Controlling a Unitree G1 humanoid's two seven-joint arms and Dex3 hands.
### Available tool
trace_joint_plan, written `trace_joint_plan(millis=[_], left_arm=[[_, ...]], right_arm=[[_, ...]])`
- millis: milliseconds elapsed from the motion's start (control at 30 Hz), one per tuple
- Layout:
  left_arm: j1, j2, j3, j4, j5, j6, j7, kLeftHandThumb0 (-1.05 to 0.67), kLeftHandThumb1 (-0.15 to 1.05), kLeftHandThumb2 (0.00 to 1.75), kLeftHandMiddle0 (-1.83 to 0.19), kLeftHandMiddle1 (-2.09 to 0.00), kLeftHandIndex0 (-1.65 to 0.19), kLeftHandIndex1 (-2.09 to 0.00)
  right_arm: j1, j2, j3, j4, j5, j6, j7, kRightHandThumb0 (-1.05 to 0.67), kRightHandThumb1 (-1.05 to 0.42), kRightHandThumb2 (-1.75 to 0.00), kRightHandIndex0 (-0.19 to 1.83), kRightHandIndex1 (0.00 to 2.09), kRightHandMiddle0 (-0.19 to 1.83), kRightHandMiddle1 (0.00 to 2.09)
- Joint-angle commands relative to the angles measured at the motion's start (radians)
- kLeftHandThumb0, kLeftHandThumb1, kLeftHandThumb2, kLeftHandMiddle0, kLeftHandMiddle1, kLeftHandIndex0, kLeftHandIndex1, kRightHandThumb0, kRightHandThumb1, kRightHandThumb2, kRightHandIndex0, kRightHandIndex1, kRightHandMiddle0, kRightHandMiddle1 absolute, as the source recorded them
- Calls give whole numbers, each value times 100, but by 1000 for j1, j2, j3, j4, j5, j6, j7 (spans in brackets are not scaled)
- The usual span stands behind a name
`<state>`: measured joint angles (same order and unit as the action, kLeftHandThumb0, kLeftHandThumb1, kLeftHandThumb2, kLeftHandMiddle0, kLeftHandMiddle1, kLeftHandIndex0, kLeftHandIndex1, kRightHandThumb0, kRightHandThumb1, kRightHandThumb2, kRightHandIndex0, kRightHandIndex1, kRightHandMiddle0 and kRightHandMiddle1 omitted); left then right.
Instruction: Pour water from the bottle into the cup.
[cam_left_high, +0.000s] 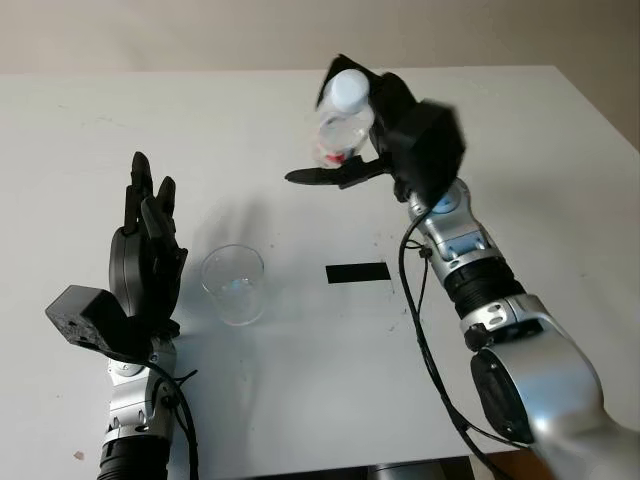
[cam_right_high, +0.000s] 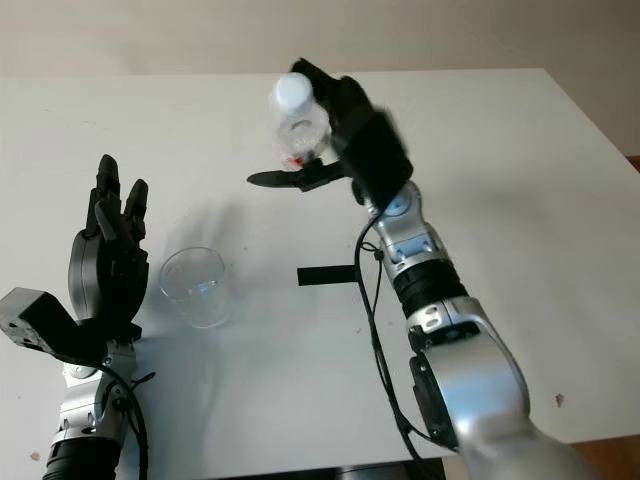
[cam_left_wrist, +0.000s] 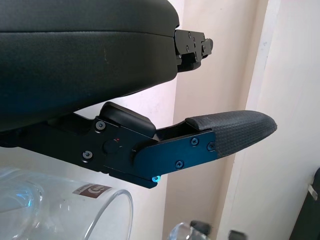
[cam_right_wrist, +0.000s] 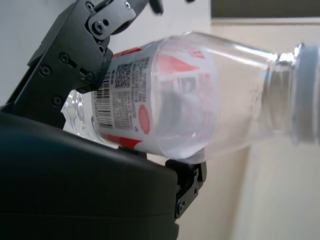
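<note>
Two hands at work over white table (cam_left_high: 560, 150). Head views: right hand (cam_left_high: 385, 125) grips bottle (cam_left_high: 345, 120) aloft, white cap (cam_left_high: 350, 90) on, well apart from cup (cam_left_high: 233, 284) standing upright on table. Left hand (cam_left_high: 148, 255) open, just beside cup, not touching. Black strip (cam_left_high: 357, 272) lies between cup and right arm; path looks clear.

Left wrist view: fingertip (cam_left_wrist: 235, 132) holds nothing, cup rim (cam_left_wrist: 112, 212) nearby.

Right wrist view: fingers (cam_right_wrist: 75, 45) clamp bottle's label (cam_right_wrist: 145, 100). Step judged as carry away from cup; next move needs bottle lowered to table, fingers opened.

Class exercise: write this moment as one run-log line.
right hand: holds bottle aloft, cap on | cup: on table, empty | left hand: open beside cup
</note>
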<state>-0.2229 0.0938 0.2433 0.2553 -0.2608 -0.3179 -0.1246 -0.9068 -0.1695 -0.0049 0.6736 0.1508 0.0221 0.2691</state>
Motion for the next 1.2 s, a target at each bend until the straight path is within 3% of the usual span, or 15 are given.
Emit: trace_joint_plan(millis=[0,233,333,533,1033,1167], left_arm=[[25,-4,1,-8,-1,5,-2,-90,105,68,19,-42,4,0],[29,-4,1,-19,0,13,0,-90,105,68,19,-44,3,0],[32,-3,1,-22,1,17,0,-90,105,66,19,-44,3,0],[36,-1,0,-26,5,18,-3,-90,105,66,19,-43,4,0],[47,-2,4,-43,0,26,-6,-90,105,63,19,-40,5,0],[51,0,3,-50,1,32,-6,-89,105,64,19,-40,5,0]], right_arm=[[21,-5,-28,-90,41,68,34,-14,-105,-32,142,209,113,209],[68,-22,-80,-259,152,344,116,-17,-105,-35,134,209,69,209],[79,-18,-107,-295,198,444,125,-19,-105,-37,131,209,61,209],[117,-21,-98,-333,197,526,112,-20,-105,-39,145,209,35,209],[239,-62,8,-382,58,556,121,-18,-105,-35,150,209,39,209],[255,-61,11,-370,46,561,130,-18,-105,-35,159,209,47,209]])
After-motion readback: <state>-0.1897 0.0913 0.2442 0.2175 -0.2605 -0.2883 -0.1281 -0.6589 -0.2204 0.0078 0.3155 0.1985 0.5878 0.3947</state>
